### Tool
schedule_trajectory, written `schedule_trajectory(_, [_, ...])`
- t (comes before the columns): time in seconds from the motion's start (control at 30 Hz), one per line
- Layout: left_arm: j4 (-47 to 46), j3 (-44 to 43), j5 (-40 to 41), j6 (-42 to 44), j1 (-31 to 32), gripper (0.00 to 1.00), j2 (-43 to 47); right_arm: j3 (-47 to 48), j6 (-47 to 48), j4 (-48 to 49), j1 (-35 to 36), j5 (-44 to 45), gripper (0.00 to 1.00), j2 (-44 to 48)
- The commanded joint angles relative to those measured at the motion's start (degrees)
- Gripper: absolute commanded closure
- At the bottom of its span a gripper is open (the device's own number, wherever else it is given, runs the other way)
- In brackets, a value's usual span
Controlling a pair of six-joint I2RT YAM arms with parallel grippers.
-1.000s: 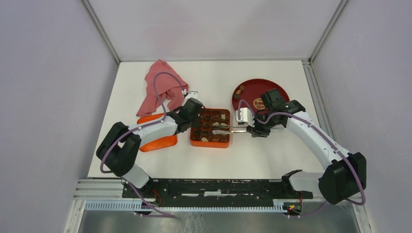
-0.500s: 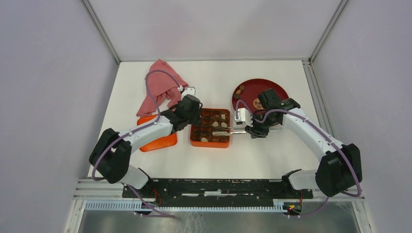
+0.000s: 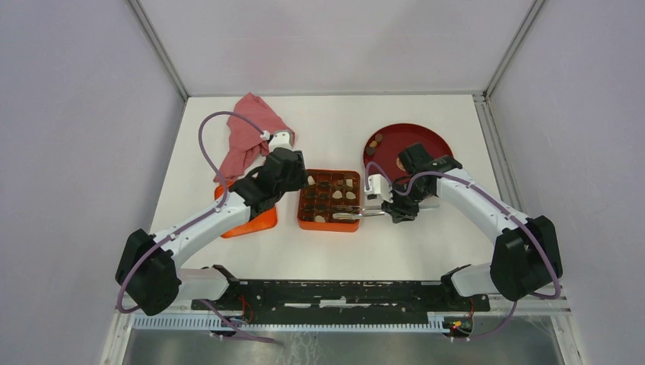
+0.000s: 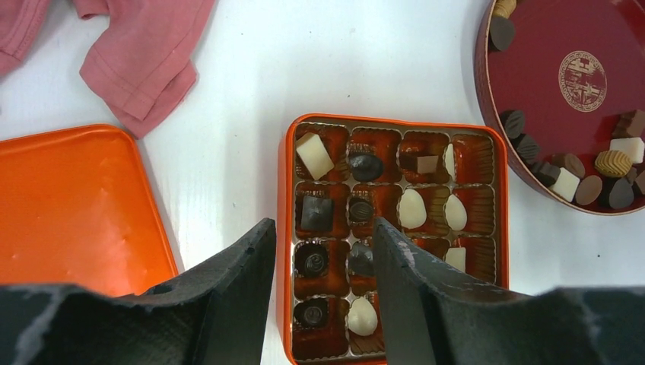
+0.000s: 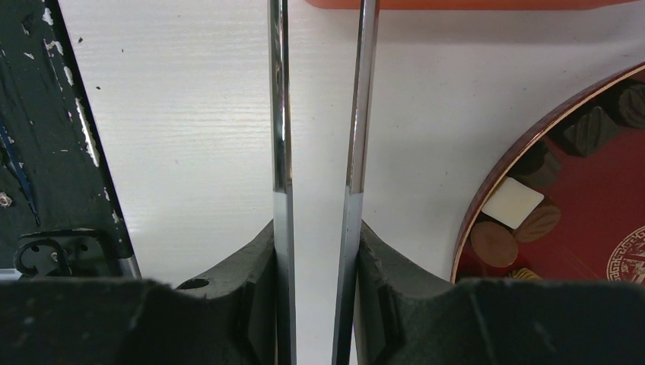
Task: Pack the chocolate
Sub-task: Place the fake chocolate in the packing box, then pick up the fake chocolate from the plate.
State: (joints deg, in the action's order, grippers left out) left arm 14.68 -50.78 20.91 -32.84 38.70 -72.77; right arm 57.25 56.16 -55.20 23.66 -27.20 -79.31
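The orange gridded box (image 3: 329, 200) holds several pieces of chocolate (image 4: 411, 207), dark and cream-white, with some cells bare. More chocolate (image 4: 565, 183) lies on the dark red plate (image 3: 426, 141), along its left rim. My left gripper (image 4: 321, 228) is open and empty, hovering over the box's left columns. My right gripper (image 5: 316, 232) is shut on metal tongs (image 5: 281, 114), whose two arms stand apart. In the top view the tongs (image 3: 354, 214) reach left over the box's near right cells. Their tips are out of the right wrist view.
The orange lid (image 3: 251, 220) lies left of the box, under my left arm. A pink cloth (image 3: 247, 133) is bunched at the back left. The plate's rim (image 5: 532, 152) is close behind my right gripper. The black base rail (image 5: 46, 152) runs along the near edge.
My left gripper has risen and opened over the box's left side. My right gripper has slid a little nearer with the tongs, towards the box's front row.
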Motion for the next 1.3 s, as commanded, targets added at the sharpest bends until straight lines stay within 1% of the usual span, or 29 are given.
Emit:
schedule_trajectory(0.0, [0.04,0.13,1.33,-3.37,-0.22,0.43,2.77,-0.11,-1.20,1.53,0.77,-0.27,0.82,-0.13])
schedule_trajectory(0.2, [0.15,0.22,1.24,-3.70,-0.16,0.43,3.20,-0.48,-1.83,1.64,1.58,-0.90,0.68,-0.43])
schedule_trajectory(0.33, [0.18,0.50,1.24,-4.05,-0.16,0.43,4.02,-0.35,-2.65,2.24,1.74,-0.95,0.64,0.04])
schedule_trajectory(0.53, [0.26,0.30,1.07,-4.34,-0.20,0.43,5.13,0.21,-3.58,2.25,1.70,-1.10,0.60,-0.62])
schedule_trajectory(0.8, [0.37,-0.61,1.07,-4.08,-0.18,0.43,6.18,0.31,-3.70,1.94,1.69,-1.43,0.58,-0.19])
schedule_trajectory(1.07, [-0.31,-0.48,0.20,-5.21,-0.20,0.43,8.31,3.44,-6.41,2.72,0.79,-4.19,0.60,0.97])
schedule_trajectory(1.13, [-1.47,-0.10,-0.71,-6.23,-0.16,0.40,9.35,4.92,-7.67,3.35,-0.68,-5.40,0.60,0.74])
schedule_trajectory(1.27, [-6.20,2.62,-2.38,-9.90,-0.24,0.21,12.65,8.59,-10.20,4.32,-6.14,-8.81,0.60,-0.38])
